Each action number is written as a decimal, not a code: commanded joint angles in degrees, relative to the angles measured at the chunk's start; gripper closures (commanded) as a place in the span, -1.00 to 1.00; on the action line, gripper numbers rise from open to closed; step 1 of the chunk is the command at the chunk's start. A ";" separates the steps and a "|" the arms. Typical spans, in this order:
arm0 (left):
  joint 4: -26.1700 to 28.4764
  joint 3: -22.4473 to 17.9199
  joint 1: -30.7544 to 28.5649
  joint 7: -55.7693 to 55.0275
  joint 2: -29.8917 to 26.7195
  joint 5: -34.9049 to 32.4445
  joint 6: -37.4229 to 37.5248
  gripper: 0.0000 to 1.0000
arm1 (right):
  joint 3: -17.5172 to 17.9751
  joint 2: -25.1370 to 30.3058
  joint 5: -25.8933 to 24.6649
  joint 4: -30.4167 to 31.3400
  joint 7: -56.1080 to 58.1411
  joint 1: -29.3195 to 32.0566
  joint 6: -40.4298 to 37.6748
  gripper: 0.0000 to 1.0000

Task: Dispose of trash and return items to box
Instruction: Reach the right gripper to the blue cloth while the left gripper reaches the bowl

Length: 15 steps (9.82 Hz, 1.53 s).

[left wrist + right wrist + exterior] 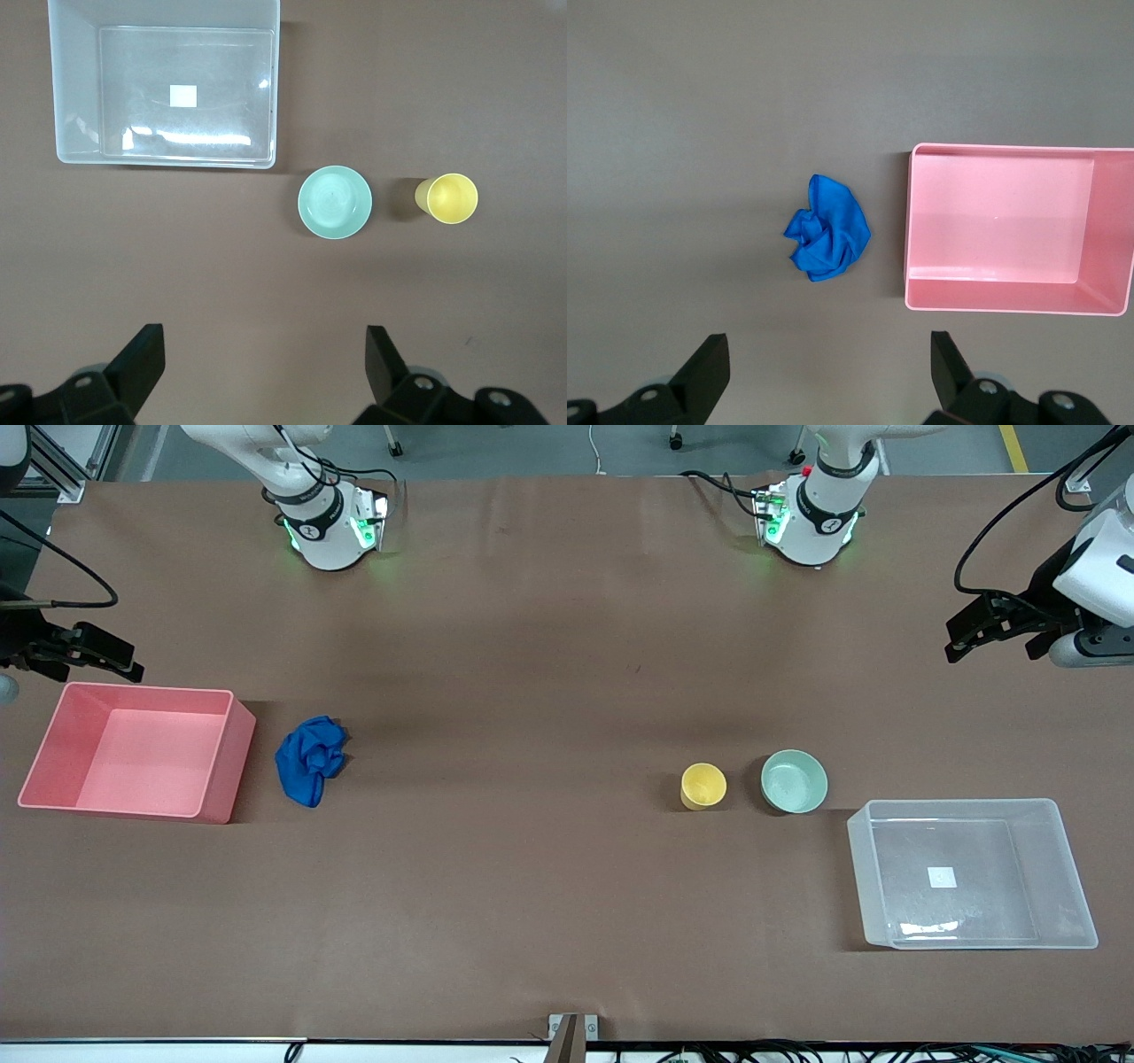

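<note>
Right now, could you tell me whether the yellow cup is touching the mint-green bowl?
Apart. The left wrist view shows bare table between the yellow cup and the mint-green bowl; the front view shows the same gap.

a broad table [549, 691] covered in matte brown sheeting fills nearly the whole front view, its surface faintly creased and evenly lit from above, with soft shadows. past the table's top edge lies a grey floor [532, 447] with a yellow stripe [1013, 447] and caster wheels [678, 440]. an aluminium frame [62, 465] stands at one corner. black cables [797, 1052] run along the table's near edge beside a small metal bracket [571, 1032].
</note>
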<state>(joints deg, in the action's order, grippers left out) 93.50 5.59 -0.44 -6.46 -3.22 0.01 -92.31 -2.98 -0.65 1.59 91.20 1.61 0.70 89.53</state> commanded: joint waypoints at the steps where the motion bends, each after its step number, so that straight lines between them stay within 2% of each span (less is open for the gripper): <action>1: -0.34 0.13 0.09 -0.13 1.20 -0.10 0.38 -1.00 | 0.52 0.12 -0.01 0.12 0.23 0.71 -0.05 -1.00; 4: -4.82 -0.22 -0.78 0.57 5.32 -0.10 1.08 -1.00 | 0.52 0.12 -0.01 0.12 0.23 0.71 -0.05 -1.00; 5: -4.91 -0.22 -2.35 0.66 6.81 -0.10 1.08 -1.00 | 0.44 0.12 -0.01 0.12 0.23 0.71 -0.05 -1.00; 8: -2.29 -0.14 -2.28 -1.53 10.33 -0.10 0.03 -1.00 | 0.44 0.12 -0.01 0.12 0.23 0.71 -0.05 -1.00; 12: 13.15 1.70 -1.05 -18.11 10.16 -0.10 -17.59 -1.00 | 0.44 0.21 0.08 1.95 0.32 1.41 0.38 -1.00; 14: 22.12 2.06 -1.05 -20.34 10.86 -0.10 -31.72 -1.00 | 0.35 0.04 0.08 2.22 0.32 1.24 1.43 -1.00; 15: 25.81 2.06 -1.05 -20.35 12.35 -0.10 -38.75 -1.00 | 0.35 0.12 0.08 4.75 0.32 1.41 3.53 -1.00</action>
<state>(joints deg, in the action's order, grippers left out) 113.05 7.58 -1.16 -26.13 8.16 0.00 -123.66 -3.07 -0.96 1.59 93.18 1.62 1.29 90.81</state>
